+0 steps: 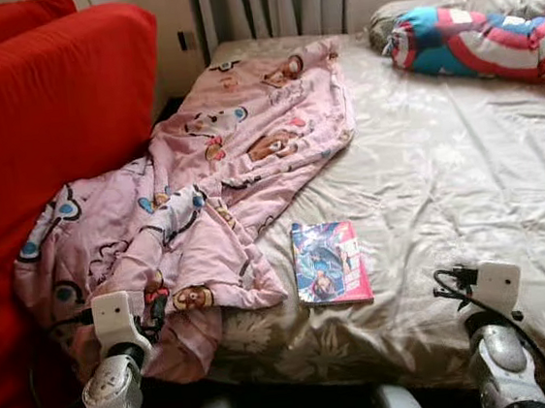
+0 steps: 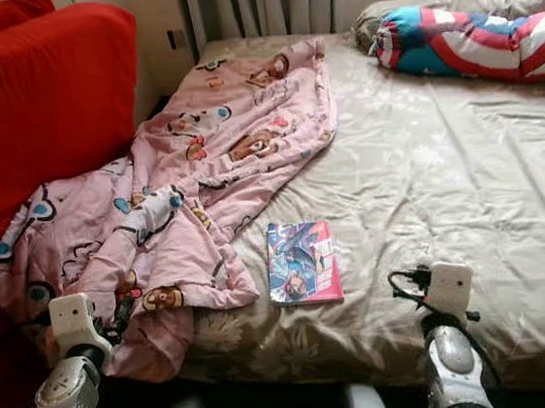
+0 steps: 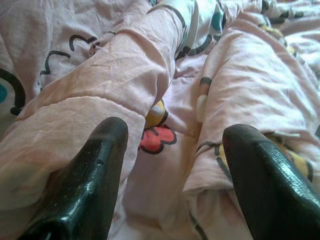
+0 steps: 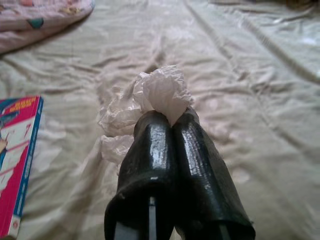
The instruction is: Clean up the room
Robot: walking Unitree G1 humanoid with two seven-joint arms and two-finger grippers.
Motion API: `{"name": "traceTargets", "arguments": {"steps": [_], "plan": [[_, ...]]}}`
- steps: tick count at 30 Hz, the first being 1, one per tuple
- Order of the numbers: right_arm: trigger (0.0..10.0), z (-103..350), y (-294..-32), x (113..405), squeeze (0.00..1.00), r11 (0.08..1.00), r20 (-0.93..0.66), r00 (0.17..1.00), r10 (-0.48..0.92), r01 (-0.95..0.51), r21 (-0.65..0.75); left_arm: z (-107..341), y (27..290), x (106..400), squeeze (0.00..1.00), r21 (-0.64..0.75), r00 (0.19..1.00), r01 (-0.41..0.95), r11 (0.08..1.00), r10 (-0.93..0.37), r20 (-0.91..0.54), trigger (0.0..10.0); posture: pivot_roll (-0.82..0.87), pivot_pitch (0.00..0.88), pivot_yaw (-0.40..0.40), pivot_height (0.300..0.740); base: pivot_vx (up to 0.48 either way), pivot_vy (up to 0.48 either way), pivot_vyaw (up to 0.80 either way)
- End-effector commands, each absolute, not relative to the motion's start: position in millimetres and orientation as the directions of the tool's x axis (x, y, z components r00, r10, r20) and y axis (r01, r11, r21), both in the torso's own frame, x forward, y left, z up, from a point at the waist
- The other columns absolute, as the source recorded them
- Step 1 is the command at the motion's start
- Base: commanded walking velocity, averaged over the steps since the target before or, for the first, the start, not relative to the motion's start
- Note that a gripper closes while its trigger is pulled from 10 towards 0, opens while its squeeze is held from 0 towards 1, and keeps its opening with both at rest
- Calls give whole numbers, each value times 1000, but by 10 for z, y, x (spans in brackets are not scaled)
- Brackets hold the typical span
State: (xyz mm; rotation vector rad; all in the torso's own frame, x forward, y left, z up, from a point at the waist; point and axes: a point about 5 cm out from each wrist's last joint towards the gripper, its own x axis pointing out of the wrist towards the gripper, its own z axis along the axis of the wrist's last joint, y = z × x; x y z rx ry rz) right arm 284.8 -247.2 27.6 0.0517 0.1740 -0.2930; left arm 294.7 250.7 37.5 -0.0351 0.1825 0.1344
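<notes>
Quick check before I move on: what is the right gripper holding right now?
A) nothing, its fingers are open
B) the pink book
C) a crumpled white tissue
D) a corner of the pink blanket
C: in the right wrist view the right gripper has its fingers pressed together on a crumpled white tissue, above the sheet.

One pink blanket (image 1: 203, 192), one book (image 1: 330, 262) (glossy cover), one striped pillow (image 1: 489, 40), one crumpled tissue (image 4: 155, 97).
</notes>
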Motion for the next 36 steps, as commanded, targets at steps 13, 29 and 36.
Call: {"name": "traceTargets", "arguments": {"steps": [13, 29, 36], "plan": [[10000, -302, -2663, 2287, 0, 953, -520, 805, -285, 295, -64, -208, 2382, 2493, 0, -10, 884, -176, 984, 154, -442, 10000, 102, 0, -70, 622, 0, 0, 0], [10000, -712, -2441, 1817, 0, 950, -733, 632, -252, 307, -62, -594, 2341, 2035, 0, 56, 735, -135, 989, 138, -663, 10000, 87, 0, -32, 722, 0, 0, 0], [10000, -814, -2415, 1619, 0, 936, -773, 581, -254, 349, -46, -607, 2457, 1984, 0, 75, 699, -162, 984, 168, -696, 10000, 24, 0, 8, 740, 0, 0, 0]]}}
